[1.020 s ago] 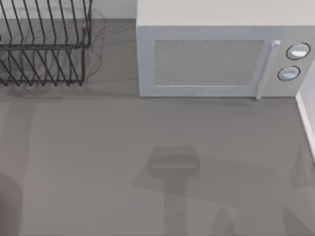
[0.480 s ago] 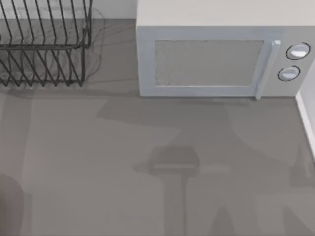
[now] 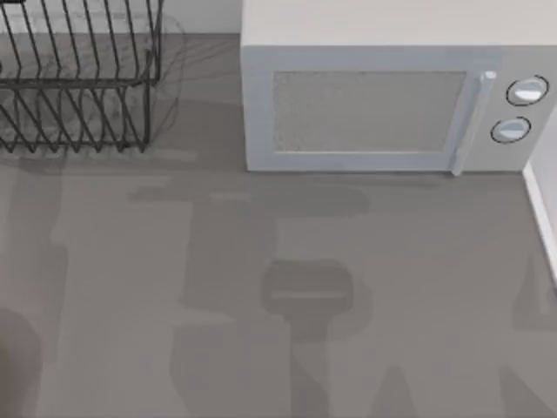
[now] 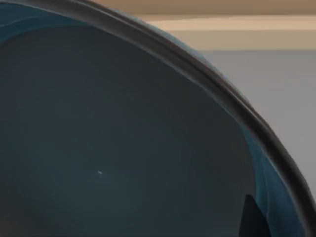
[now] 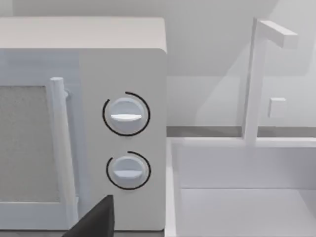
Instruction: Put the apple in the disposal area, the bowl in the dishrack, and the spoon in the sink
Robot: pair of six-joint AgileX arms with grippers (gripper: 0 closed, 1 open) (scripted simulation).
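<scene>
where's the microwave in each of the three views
Top view: the microwave stands along the back edge, right of the dishrack.
Left wrist view: not there; the bowl sits close up.
Right wrist view: its right end with both dials, beside the sink.
Shared landmark: the microwave's upright door handle.

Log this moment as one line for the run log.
bowl: close at left wrist camera | dishrack: top view's far left, no bowl inside | right wrist camera: faces microwave, sink

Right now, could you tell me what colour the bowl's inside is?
Dark blue-teal, seen best in the left wrist view: bowl.
</scene>
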